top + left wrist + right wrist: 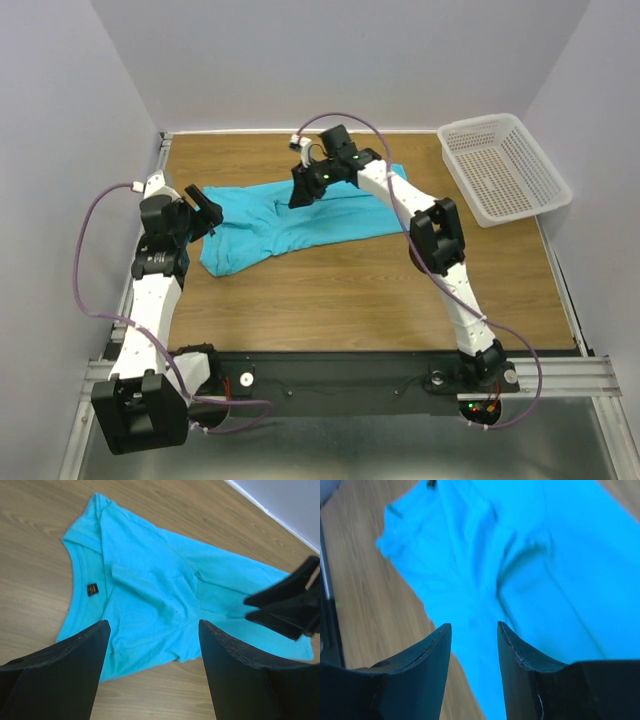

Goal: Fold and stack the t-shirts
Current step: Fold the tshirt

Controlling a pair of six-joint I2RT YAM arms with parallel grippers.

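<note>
Top external view: 1 turquoise t-shirt [290, 225] lies rumpled and partly folded over itself on the far middle of the wooden table [350, 300]. Its small dark neck label [92, 588] shows up in the left wrist view. The left gripper [152, 625] is at the shirt's left end, its 2 fingers spread wide and holding nothing. The right gripper [474, 626] is over the shirt's middle with a narrower gap, not pinching any fabric. A white basket [505, 168] sits in the far right corner, well apart.
</note>
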